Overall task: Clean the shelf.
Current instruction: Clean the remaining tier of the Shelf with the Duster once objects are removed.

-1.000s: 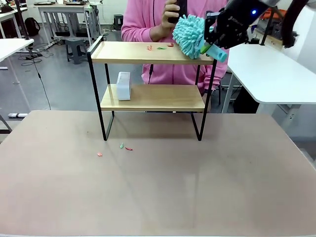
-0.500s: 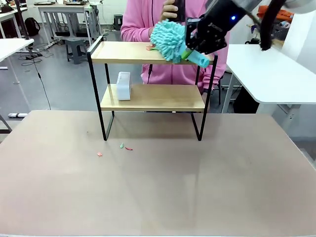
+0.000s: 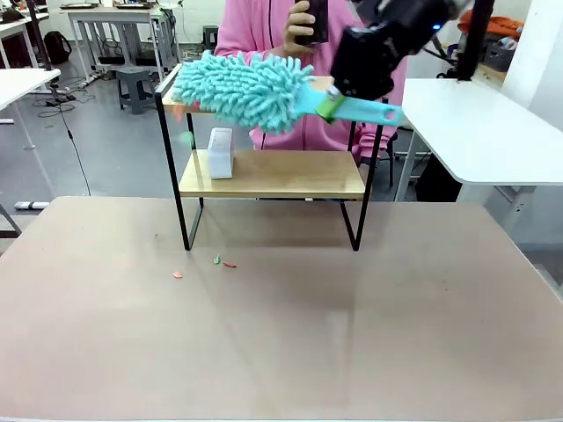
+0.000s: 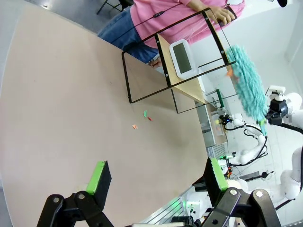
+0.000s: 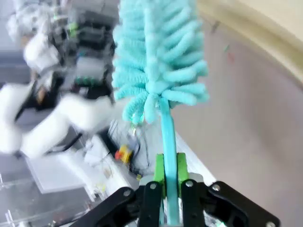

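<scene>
Teal duster (image 3: 242,88) clamped in right end effector (image 3: 327,104) over the shelf (image 3: 264,174) top; left end effector (image 4: 157,172) apart

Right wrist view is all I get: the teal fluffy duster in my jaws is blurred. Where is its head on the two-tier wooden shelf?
Observer: The teal fluffy duster lies over the left half of the top board of the black-framed wooden shelf.
Operator: Anything on the lower board?
Observer: A white box stands at its left end.
Operator: And the left arm?
Observer: The left gripper hangs above the brown table, jaws open, empty.
</scene>
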`<state>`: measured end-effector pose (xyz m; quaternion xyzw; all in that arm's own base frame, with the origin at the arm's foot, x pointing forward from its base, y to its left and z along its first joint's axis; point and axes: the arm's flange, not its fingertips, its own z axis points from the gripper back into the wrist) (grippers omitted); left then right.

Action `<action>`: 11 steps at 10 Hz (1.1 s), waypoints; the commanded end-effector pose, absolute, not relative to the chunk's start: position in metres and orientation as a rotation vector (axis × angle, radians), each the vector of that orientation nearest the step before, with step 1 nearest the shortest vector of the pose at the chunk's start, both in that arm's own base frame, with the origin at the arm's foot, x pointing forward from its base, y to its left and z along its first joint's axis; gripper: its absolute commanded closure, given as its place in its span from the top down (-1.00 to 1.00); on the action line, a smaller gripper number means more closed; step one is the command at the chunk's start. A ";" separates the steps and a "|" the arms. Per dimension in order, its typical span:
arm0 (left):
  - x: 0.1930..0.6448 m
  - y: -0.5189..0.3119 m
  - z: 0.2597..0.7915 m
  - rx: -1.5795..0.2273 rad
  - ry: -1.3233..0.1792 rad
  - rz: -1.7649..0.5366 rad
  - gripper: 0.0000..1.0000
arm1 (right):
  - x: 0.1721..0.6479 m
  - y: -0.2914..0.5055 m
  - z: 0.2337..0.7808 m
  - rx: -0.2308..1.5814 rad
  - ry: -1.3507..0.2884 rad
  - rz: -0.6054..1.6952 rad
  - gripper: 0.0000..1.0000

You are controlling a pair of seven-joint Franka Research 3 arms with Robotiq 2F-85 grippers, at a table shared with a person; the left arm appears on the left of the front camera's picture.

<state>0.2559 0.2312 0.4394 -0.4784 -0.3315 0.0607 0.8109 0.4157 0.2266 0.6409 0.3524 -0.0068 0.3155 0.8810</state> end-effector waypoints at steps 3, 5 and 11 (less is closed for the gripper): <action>0.257 0.230 0.440 -1.031 -0.736 0.117 1.00 | 0.400 0.183 0.643 0.740 0.174 0.956 -0.75; 0.257 0.230 0.440 -1.031 -0.736 0.117 1.00 | 0.401 0.176 0.635 0.791 0.167 0.957 -0.75; 0.257 0.230 0.440 -1.031 -0.736 0.117 1.00 | 0.353 0.075 0.662 1.148 -0.212 0.886 -0.75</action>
